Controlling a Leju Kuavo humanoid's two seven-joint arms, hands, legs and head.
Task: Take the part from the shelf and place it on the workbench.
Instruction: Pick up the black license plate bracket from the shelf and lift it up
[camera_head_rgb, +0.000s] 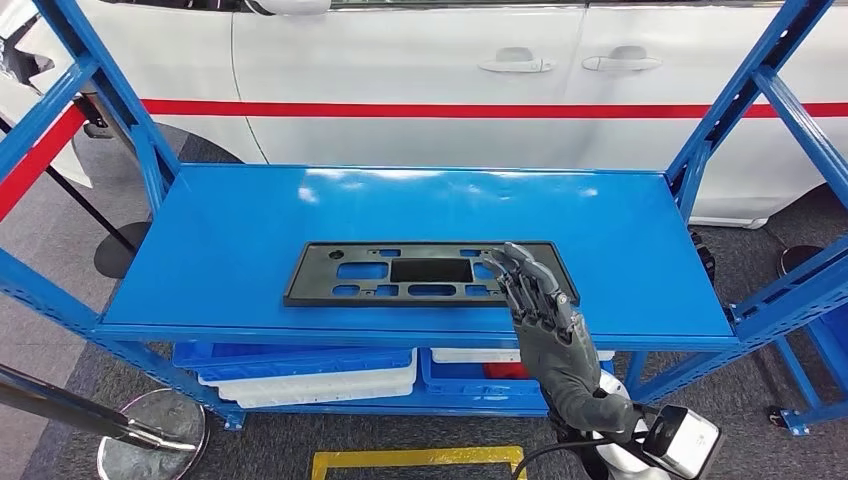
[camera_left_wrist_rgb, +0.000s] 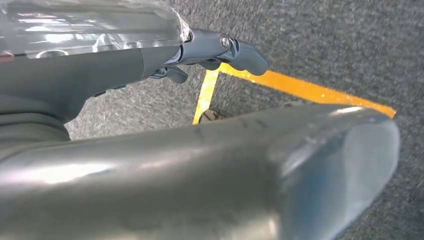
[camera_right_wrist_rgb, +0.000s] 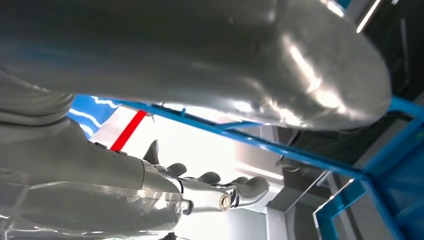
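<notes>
A flat black plastic part (camera_head_rgb: 400, 272) with several cut-outs lies lengthwise on the blue shelf (camera_head_rgb: 250, 220), near its front edge. My right hand (camera_head_rgb: 535, 295) reaches up from below with its fingers stretched out over the part's right end; I cannot tell whether they touch it. In the right wrist view the right hand (camera_right_wrist_rgb: 210, 192) has its fingers apart and nothing in it. My left hand (camera_left_wrist_rgb: 220, 50) hangs above the grey floor in the left wrist view, loosely open and holding nothing.
A white car (camera_head_rgb: 420, 90) behind a red barrier belt stands right behind the shelf. Blue uprights (camera_head_rgb: 730, 110) frame both ends. Below the shelf sit a blue bin (camera_head_rgb: 290, 357) and a white bin (camera_head_rgb: 310, 385). A chrome stanchion base (camera_head_rgb: 150, 435) and yellow floor tape (camera_head_rgb: 420, 460) lie in front.
</notes>
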